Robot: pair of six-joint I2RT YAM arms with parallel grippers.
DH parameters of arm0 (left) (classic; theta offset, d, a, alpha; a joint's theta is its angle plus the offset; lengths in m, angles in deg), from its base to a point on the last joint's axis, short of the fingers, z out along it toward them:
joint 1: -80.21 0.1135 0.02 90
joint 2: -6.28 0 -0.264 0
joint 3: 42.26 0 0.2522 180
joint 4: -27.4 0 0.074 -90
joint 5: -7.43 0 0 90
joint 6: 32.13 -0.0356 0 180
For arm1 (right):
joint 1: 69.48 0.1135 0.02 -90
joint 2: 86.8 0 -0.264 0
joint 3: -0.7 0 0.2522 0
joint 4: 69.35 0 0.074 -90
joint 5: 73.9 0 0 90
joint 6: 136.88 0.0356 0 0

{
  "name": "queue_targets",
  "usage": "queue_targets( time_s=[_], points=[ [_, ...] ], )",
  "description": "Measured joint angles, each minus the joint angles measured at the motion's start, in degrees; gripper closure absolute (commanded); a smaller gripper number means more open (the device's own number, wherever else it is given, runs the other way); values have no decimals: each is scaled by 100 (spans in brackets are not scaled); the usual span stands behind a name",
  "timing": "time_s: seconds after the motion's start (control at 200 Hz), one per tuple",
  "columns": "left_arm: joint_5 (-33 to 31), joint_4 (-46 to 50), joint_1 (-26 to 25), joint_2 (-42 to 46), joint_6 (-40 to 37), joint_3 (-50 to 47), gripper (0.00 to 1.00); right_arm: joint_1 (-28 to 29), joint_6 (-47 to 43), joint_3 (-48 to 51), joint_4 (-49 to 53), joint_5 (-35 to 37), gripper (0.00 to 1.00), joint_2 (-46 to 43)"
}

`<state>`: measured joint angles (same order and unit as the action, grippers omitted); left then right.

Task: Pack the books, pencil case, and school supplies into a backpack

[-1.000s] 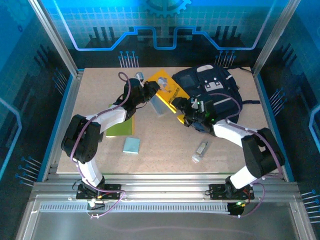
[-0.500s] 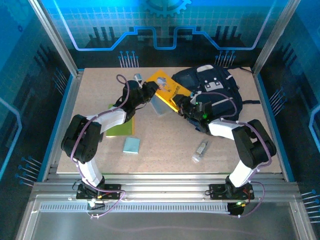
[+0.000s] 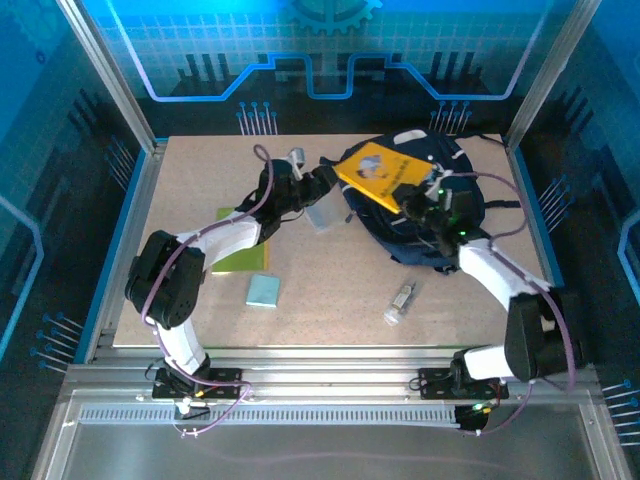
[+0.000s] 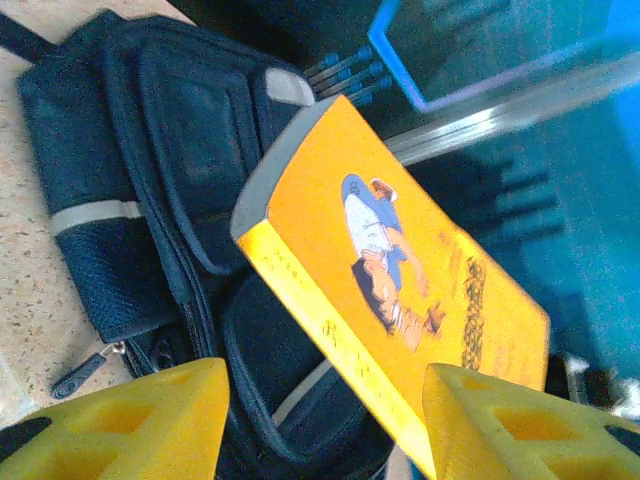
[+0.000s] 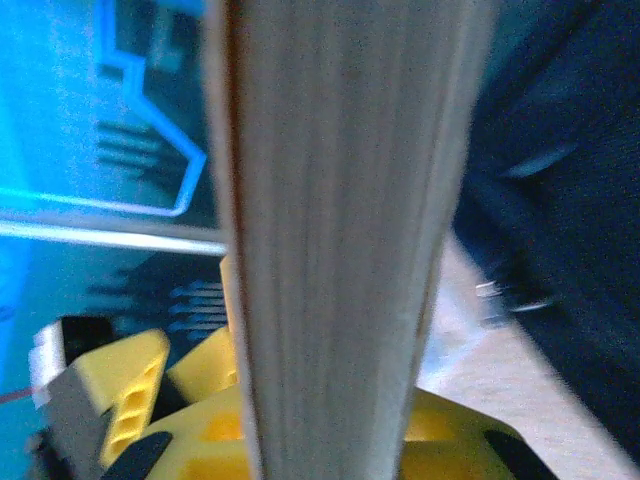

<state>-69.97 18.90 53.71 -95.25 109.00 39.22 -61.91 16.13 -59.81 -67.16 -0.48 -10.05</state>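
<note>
Right gripper (image 3: pixel 411 204): jaws clamped on a thin orange-yellow book with a cartoon cover (image 3: pixel 378 170). In the right wrist view its pale page edges run straight up from between the jaws. The book is tilted and lifted over a large dark navy fabric backpack (image 3: pixel 450 155). Left gripper (image 3: pixel 326 181): jaws apart, gripping nothing. The book's spine corner is just ahead of them, with the backpack beneath.

Orange bk (image 3: pixel 378 172) now in R hand (image 3: pixel 410 204)
</note>
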Motion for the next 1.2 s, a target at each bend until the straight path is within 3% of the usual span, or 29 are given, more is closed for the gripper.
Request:
queue_targets(
  time_s=[0.265,0.555,1.001,1.201],
  points=[
    [98,1569,-861,-522,-2074,1827,45,-1609,-1497,-413,2439,289,100,-1204],
    [116,3501,-1488,-2190,-3792,4000,41,-3136,-1915,-236,3211,-11,100,-1749],
    [-669,5132,-1980,-4253,-5272,6205,34,-3364,-1845,103,3099,-802,100,-1644],
    [-1010,5814,-2052,-4896,-5589,7180,23,-3366,-1825,103,3080,-925,100,-1580]
  ],
)
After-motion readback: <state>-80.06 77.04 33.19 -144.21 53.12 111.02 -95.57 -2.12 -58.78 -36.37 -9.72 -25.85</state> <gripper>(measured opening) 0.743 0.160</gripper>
